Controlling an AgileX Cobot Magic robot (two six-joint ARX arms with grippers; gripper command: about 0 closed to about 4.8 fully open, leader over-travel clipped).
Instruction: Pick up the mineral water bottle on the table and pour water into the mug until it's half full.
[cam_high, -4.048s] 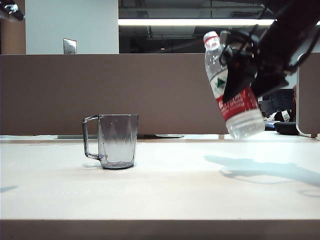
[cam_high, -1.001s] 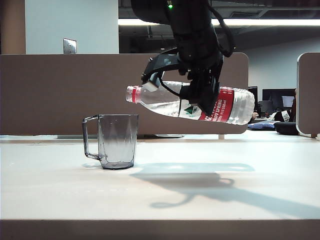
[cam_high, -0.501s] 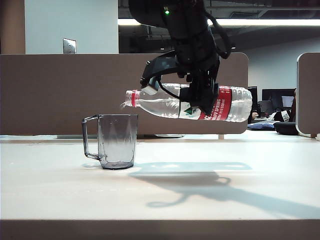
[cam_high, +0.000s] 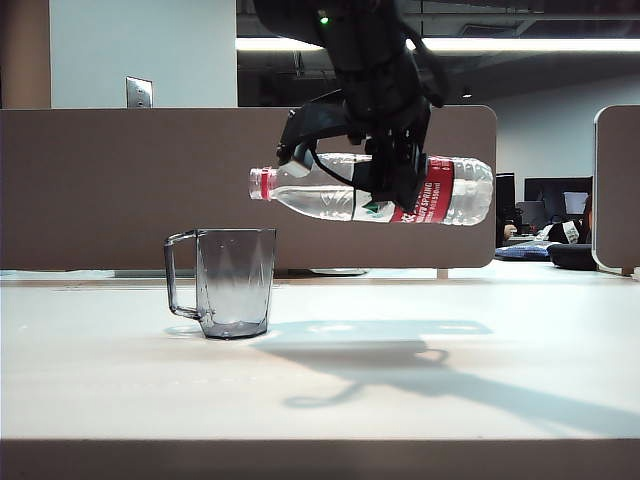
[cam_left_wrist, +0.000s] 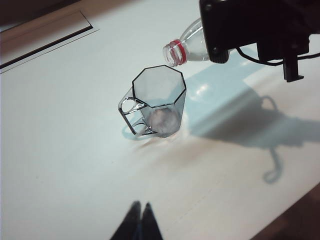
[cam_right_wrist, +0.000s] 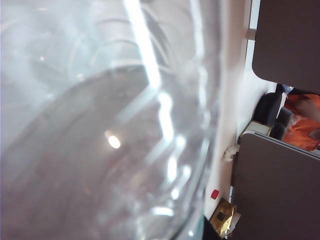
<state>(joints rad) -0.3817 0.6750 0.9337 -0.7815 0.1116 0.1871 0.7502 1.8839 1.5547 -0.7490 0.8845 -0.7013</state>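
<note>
Here we find the mineral water bottle (cam_high: 370, 190) lying nearly level in the air, held well above the table (cam_high: 420, 400) — its uncapped mouth, with the red neck ring, points toward the mug (cam_high: 228, 282) and sits just above and beside the mug's rim. From the left wrist view the bottle's mouth (cam_left_wrist: 174, 52) hangs over the far edge of the mug's (cam_left_wrist: 157, 102) eight-sided opening. The water (cam_high: 330, 207) lies pooled along the lower side of the bottle; we cannot tell whether any is leaving the mouth. The mug stands upright on the table with its handle turned away from the bottle, and we cannot make out how much liquid is in it.

The right gripper (cam_high: 392, 170) comes down from above and is clamped round the bottle at the red-and-white label, its dark body covering the bottle's middle. In the right wrist view we see mostly the clear wall of the bottle (cam_right_wrist: 100, 120) pressed close to the lens.

The left gripper (cam_left_wrist: 140, 220) hovers over the near part of the table, apart from the mug — its two dark fingertips lie together, with nothing between them. The bottle and arm cast a broad shadow (cam_high: 400, 360) across the tabletop.
</note>
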